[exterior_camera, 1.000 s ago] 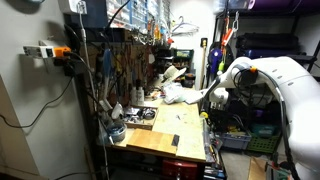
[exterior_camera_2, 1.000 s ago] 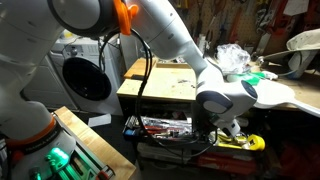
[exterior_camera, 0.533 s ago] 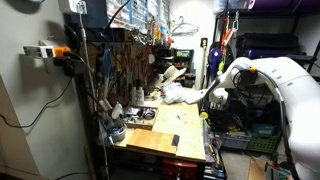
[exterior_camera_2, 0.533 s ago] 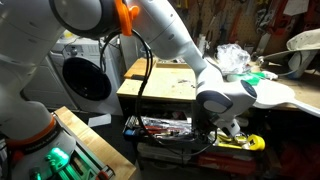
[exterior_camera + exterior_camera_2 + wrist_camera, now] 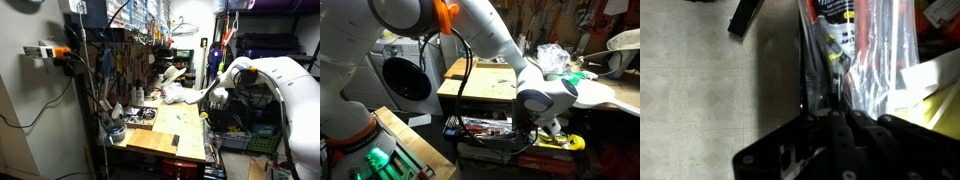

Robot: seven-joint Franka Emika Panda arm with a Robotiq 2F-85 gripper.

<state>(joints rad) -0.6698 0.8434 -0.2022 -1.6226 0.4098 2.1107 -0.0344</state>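
Gripper (image 5: 840, 128) enters the wrist view at 6 o'clock, fingers clenched on the near edge of the clear plastic bag (image 5: 855, 50). Bag extends from the fingertips toward 12 o'clock, on the shelf under the workbench (image 5: 700, 90)

One wooden workbench (image 5: 172, 136), two clear plastic bags (image 5: 552, 56), one white appliance (image 5: 405, 78).

Arm (image 5: 495, 35) reaches down beside the wooden tabletop (image 5: 492, 82), with its wrist low off the near right corner. A crumpled clear plastic bag (image 5: 552, 56) lies at the far right edge. Tools and plastic-packaged items (image 5: 490, 128) fill the shelf beneath.
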